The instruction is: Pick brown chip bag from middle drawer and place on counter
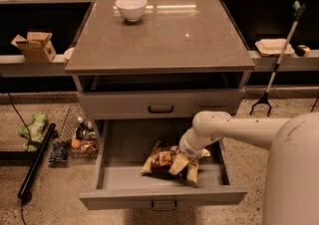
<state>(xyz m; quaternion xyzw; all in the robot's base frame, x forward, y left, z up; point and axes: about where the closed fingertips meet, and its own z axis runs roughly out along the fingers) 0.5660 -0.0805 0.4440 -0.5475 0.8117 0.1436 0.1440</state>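
The worktop [199,35] stood well above and behind the gripper [184,167], a broad stone slab with only a white bowl [131,7] near its far edge, left of centre, far from the gripper. The robot's pale arm [239,127] reached in from the right and bent down to the gripper. The middle drawer [124,198] was pulled fully out and lay all around the gripper, its front edge just below and its bare tray stretching away to the left. The brown chip bag [158,159] lay flat in that tray, directly under the gripper and running out to its left, so the gripper was touching the bag's right end. Whether the gripper was clamped on the bag or merely resting on it could not be told.

The step in hand looked like the grasp itself, with nothing lifted yet. The next move would call for a firm hold on the slippery bag. Then would come a straight lift clear of the drawer and of the closed drawer front above it, before carrying the bag up and back over the worktop's open near side.
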